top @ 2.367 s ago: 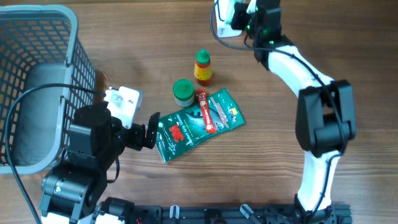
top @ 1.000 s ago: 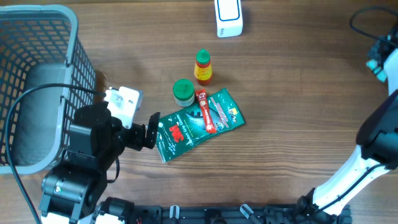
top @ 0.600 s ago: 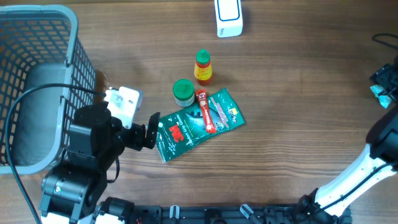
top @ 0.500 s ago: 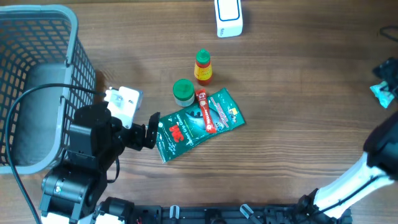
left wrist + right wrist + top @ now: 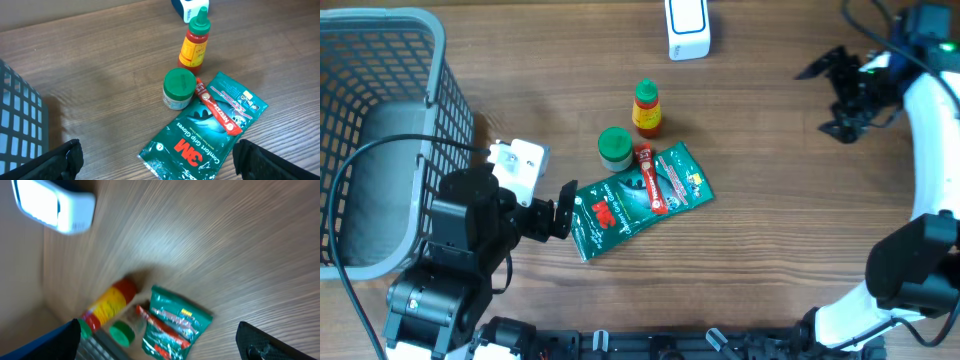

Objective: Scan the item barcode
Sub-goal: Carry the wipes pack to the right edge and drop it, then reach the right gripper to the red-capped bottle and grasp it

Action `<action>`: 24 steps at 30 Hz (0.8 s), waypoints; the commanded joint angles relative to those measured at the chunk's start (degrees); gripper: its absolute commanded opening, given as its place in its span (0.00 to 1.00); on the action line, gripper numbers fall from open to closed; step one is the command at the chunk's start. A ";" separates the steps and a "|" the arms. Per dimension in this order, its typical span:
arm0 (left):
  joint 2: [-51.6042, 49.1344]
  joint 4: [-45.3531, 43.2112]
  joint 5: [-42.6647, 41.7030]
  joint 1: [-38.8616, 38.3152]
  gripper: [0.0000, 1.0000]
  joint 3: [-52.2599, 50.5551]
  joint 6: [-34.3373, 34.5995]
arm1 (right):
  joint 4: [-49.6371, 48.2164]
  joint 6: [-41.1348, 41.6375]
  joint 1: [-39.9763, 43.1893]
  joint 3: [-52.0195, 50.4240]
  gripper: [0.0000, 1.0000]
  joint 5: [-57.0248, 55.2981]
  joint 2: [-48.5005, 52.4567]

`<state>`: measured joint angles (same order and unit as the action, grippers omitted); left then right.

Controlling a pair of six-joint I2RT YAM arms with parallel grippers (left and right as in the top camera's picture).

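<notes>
On the wooden table (image 5: 770, 250) the scanner (image 5: 686, 27) now stands alone at top centre, the right gripper (image 5: 817, 100) swinging back in at upper right, claw apart and empty, while the left gripper (image 5: 568, 210), also apart, faces the green packet (image 5: 630, 205) mid-frame, so the scan looks yet to come.

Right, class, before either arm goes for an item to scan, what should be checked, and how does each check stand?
1. Left gripper open and empty: ok.
2. Right gripper open and empty: ok.
3. Scanner standing free, nothing against it: ok.
4. Glove packet clear on top: not ok, the red sachet lies across it.
5. Sauce bottle upright: ok.
6. Any barcode facing up: cannot tell.
</notes>
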<state>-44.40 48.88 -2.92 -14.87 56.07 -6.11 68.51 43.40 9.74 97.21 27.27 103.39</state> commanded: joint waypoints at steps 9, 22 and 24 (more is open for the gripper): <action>0.11 -0.13 -0.48 0.26 1.00 -0.07 0.39 | -18.60 -14.56 -27.98 -0.20 1.00 -6.73 0.33; 0.11 -0.13 -0.48 0.26 1.00 -0.07 0.39 | -35.80 -17.00 -40.06 -0.20 1.00 -23.96 9.68; 0.11 -0.13 -0.48 0.26 1.00 -0.07 0.39 | -36.22 -17.05 -42.05 -0.20 1.00 -29.27 10.80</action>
<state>-44.40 48.88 -2.92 -14.87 56.07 -6.11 32.99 28.93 -29.12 97.06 4.89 111.79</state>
